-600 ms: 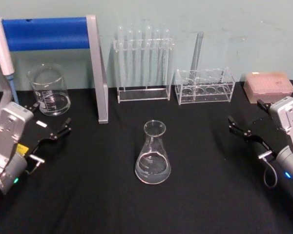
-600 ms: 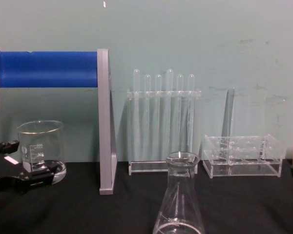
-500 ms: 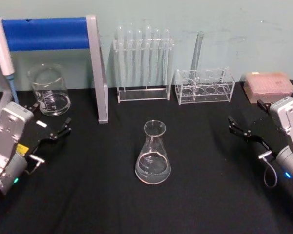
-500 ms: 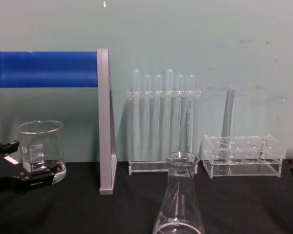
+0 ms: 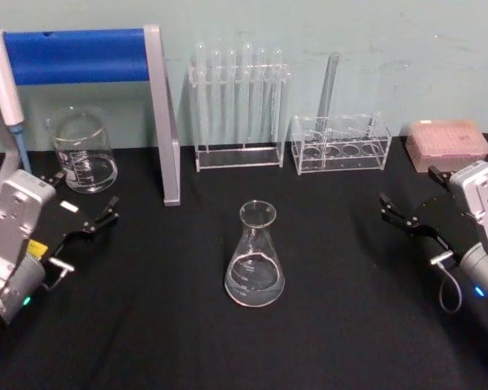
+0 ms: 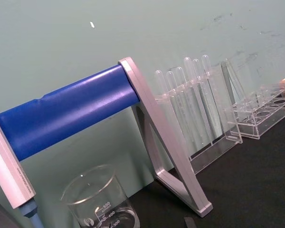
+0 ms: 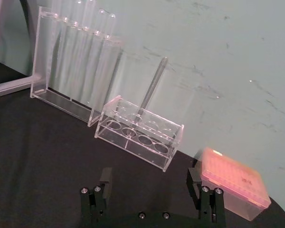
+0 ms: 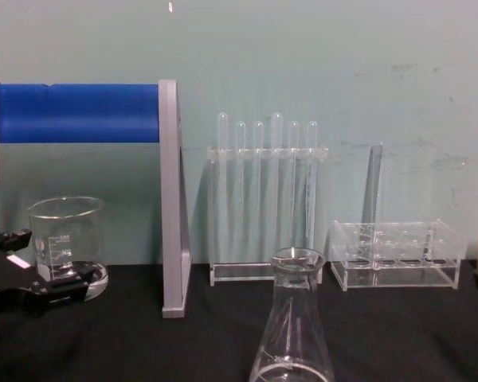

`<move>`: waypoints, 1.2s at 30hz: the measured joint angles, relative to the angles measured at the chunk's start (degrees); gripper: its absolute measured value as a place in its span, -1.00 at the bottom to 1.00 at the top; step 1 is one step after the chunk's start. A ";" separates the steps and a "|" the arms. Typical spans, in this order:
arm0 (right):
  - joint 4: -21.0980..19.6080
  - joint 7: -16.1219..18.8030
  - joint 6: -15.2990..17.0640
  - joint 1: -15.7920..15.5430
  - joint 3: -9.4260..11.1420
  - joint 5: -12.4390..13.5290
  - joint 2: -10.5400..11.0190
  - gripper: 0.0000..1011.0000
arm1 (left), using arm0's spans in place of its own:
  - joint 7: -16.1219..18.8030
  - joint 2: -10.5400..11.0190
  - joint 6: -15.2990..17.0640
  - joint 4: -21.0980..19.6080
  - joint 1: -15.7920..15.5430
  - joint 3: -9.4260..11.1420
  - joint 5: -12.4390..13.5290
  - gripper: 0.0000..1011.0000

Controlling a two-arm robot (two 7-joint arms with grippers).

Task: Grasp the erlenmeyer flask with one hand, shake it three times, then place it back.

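Upright erlenmeyer flask (image 5: 254, 260) mid black surface (image 5: 342, 317), untouched. Left gripper (image 5: 85, 195) spread wide near beaker (image 5: 83, 150); right gripper (image 5: 407, 190) wide too, well apart from flask.

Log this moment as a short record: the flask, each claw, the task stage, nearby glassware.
flask: erlenmeyer flask upright at the middle of the black table, nothing touching it
left claw: open, low at the left side, apart from the flask
right claw: open, at the right side, apart from the flask
stage: grasp not yet made
nearby: beaker at back left; test tube rack behind the flask
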 joint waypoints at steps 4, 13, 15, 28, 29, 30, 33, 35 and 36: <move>-0.44 1.71 -0.54 -0.41 0.57 0.25 0.06 0.98 | 0.00 0.00 0.00 0.00 0.00 0.00 0.00 0.98; -2.45 8.09 -2.00 -2.20 2.35 3.96 1.22 0.98 | 0.00 0.00 0.00 0.00 0.00 0.00 0.00 0.98; -3.35 10.87 -2.59 -3.08 3.13 5.87 1.75 0.98 | 0.00 0.00 0.00 0.00 0.00 0.00 0.00 0.98; -6.91 23.60 -3.58 -5.79 4.83 14.17 3.24 0.98 | 0.00 0.00 0.00 0.00 0.00 0.00 0.00 0.98; -7.09 24.74 -3.56 -5.82 4.83 14.76 3.22 0.98 | 0.00 0.00 0.00 0.00 0.00 0.00 0.00 0.98; -7.16 25.43 -3.54 -5.82 4.83 15.07 3.18 0.98 | 0.00 0.00 0.00 0.00 0.00 0.00 0.00 0.98; -7.28 27.24 -3.36 -5.69 4.73 15.78 2.91 0.98 | 0.00 0.00 0.00 0.00 0.00 0.00 0.00 0.98; -7.30 29.52 -3.01 -5.25 4.36 16.41 2.44 0.98 | 0.00 0.00 0.00 0.00 0.00 0.00 0.00 0.98; -7.30 30.07 -2.89 -5.12 4.25 16.56 2.32 0.98 | 0.00 0.00 0.00 0.00 0.00 0.00 0.00 0.98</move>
